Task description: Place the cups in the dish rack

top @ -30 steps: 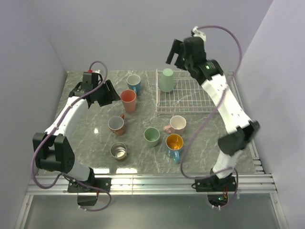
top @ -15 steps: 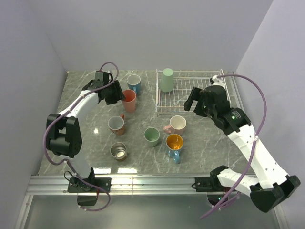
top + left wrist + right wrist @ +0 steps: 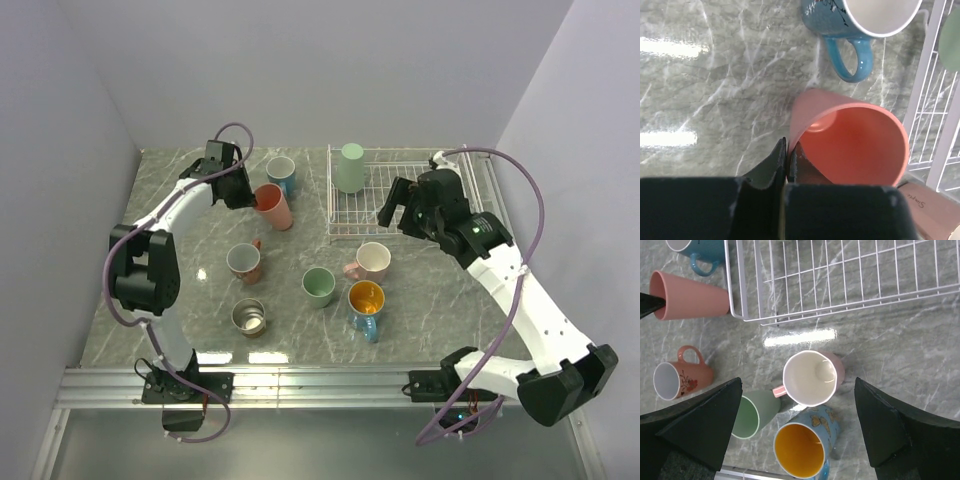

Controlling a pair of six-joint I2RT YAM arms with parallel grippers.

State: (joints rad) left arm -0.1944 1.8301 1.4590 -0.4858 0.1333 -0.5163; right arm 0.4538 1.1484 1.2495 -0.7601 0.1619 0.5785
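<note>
My left gripper (image 3: 247,191) (image 3: 786,150) is shut on the rim of the salmon pink cup (image 3: 276,206) (image 3: 850,140), one finger inside and one outside; the cup leans away from the dish rack (image 3: 410,205). A blue mug (image 3: 281,175) (image 3: 860,20) stands just behind it. One mint green cup (image 3: 350,167) sits upside down in the rack's back left corner. My right gripper (image 3: 404,212) (image 3: 798,382) hangs open and empty over the rack's front edge, above the pale pink mug (image 3: 373,260) (image 3: 812,376).
On the marble in front of the rack stand a brown mug (image 3: 244,263), a second mint green cup (image 3: 318,285), a blue mug with orange inside (image 3: 365,300) and a steel cup (image 3: 249,317). Grey walls close in left, back and right.
My left gripper has shut on the salmon cup's rim and tipped the cup away from the rack. The right arm has shifted a little left over the rack's front edge, still open.
</note>
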